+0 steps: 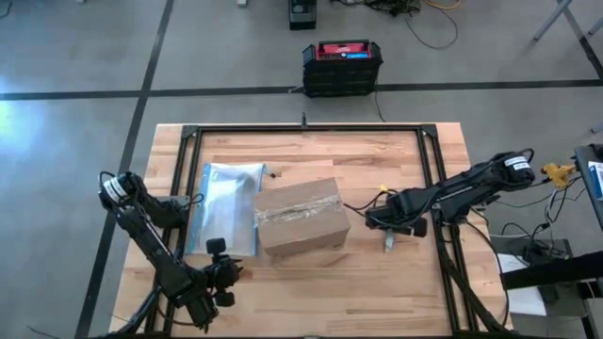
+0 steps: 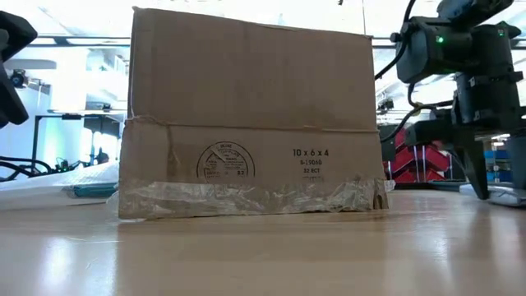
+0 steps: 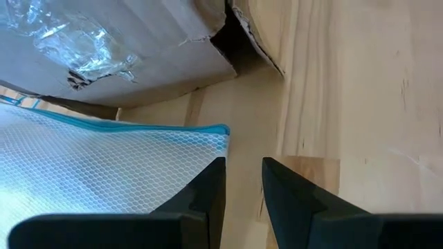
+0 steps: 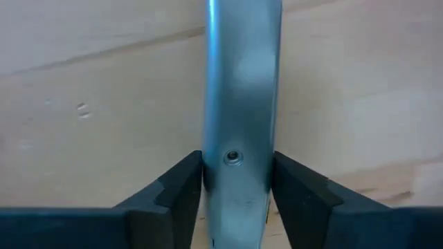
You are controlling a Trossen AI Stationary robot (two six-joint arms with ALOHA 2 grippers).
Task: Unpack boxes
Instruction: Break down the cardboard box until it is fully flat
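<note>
The right gripper (image 4: 237, 190) has its two dark fingers closed against the flanks of a slim grey metal tool (image 4: 239, 83), likely a box cutter, whose shaft runs straight ahead of the fingers with bare pale wooden tabletop (image 1: 396, 273) beneath it. In the high view that gripper (image 1: 388, 235) hangs just off the short end of the plain brown corrugated cardboard box (image 1: 301, 218), near but apart. The box lies toward the table's middle from the tool, its long axis pointing roughly back at the gripper, and a band of shiny clear tape (image 1: 297, 209) runs along its top in that same direction. So the right arm is the nearer one for a cut, and the move looks to turn on carrying the tool tip inward onto that seam.

Beyond the box on its far side lies a flat clear plastic pouch with a blue edge (image 1: 224, 218). The left gripper (image 3: 242, 187) waits past that, fingers a narrow gap apart and empty, the pouch's corner just ahead of it.
</note>
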